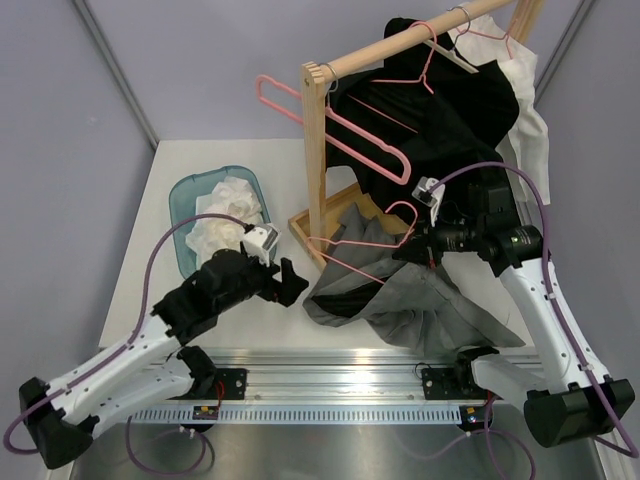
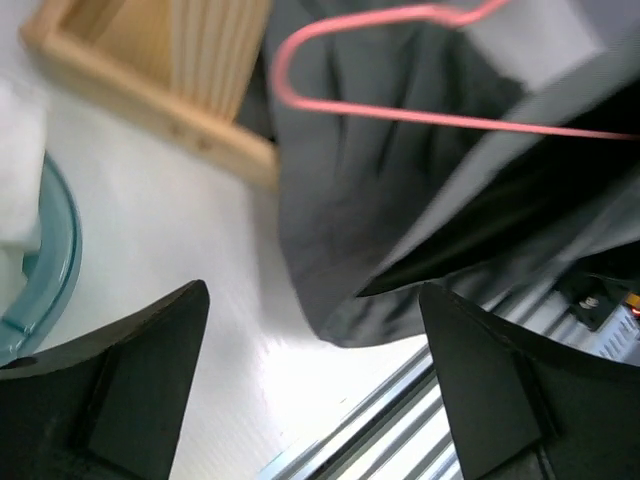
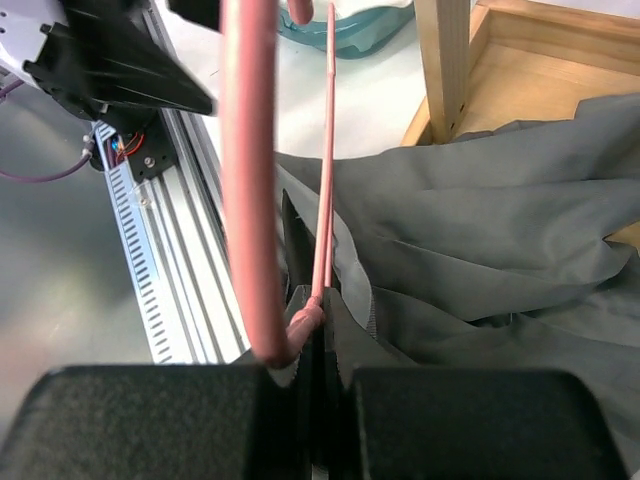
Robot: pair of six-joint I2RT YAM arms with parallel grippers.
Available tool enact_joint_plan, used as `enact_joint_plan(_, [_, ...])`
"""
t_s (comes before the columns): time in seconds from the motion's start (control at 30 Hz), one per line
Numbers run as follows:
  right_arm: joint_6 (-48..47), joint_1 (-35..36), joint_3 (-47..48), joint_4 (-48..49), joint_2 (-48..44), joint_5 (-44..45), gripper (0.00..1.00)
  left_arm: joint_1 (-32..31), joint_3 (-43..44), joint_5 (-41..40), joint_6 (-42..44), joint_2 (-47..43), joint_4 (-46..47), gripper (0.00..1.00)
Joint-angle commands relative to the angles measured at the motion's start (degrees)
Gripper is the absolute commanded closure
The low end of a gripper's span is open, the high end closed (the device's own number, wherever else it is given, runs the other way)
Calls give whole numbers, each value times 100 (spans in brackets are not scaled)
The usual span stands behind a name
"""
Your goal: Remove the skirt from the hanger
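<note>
The left gripper gapes wide and empty just beside the crumpled grey fabric skirt heaped on the white surface, while the right gripper is clamped tight on the thin pink wire hanger above it.

Skirt right of tub

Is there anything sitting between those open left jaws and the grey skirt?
Nothing visible. Only bare white table lies between the left arm's open jaws and the grey skirt's near edge; the wooden rack base sits off to the side.
</note>
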Motion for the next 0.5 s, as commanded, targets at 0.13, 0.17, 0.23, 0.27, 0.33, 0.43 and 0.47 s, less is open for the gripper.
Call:
enact_joint_plan(0.13, [-852, 330, 5, -104, 53, -154, 100, 14, -390, 1587, 1807, -1247, 1071, 5])
enact_joint_plan(0.17, [-1037, 400, -4, -210, 53, -163, 100, 14, -390, 1641, 1938, -1247, 1176, 5])
enact_joint_plan(0.23, [-1501, 636, 5, -456, 9, -102, 100, 14, -216, 1869, 2290, -1037, 1195, 5])
enact_joint_plan(0.27, [-1626, 716, 13, -526, 18, -76, 100, 14, -127, 1949, 2517, -923, 1169, 5])
enact_joint_plan(0.33, [-1803, 918, 57, -659, 35, -49, 100, 14, 83, 2246, 2651, -459, 1116, 5])
enact_joint_plan(0.43, [-1882, 1103, 154, -703, 88, -32, 100, -38, 488, 2459, 2880, 156, 1063, 7])
enact_joint_plan(0.47, [-1882, 1226, 172, -686, 114, -6, 100, -126, 654, 2450, 3019, 290, 1046, 7])
